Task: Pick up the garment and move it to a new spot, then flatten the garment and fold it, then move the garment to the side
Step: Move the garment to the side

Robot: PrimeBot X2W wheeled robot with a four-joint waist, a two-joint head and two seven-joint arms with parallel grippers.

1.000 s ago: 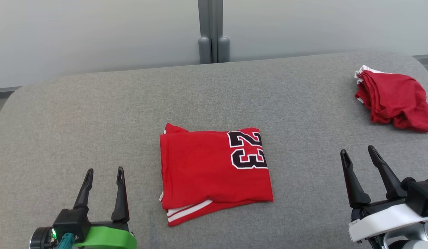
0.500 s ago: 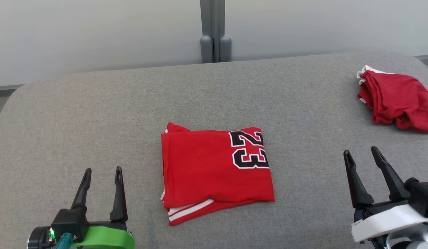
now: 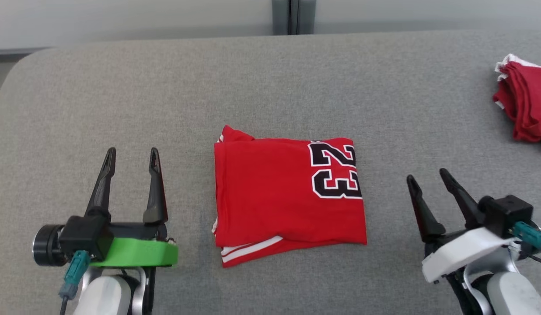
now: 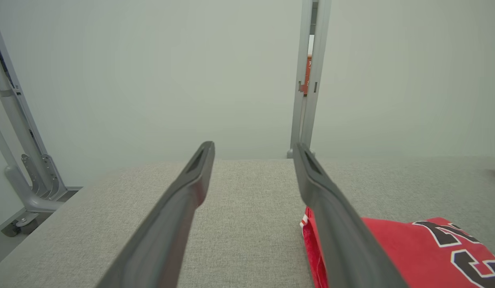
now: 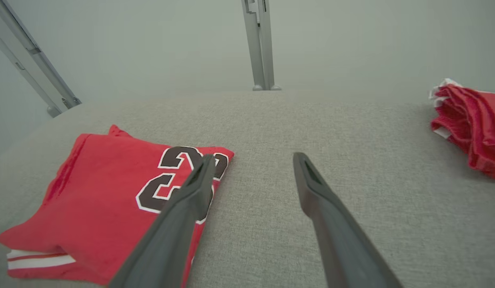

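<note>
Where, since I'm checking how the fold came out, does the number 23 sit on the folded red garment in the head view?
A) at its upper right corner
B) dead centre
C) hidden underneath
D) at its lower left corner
A: the black 23 lies face up at the upper right corner of the folded red garment, against its right edge.

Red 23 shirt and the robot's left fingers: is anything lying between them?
No. In the head view, the grey padded surface between the left fingers and the folded red shirt is bare.
</note>
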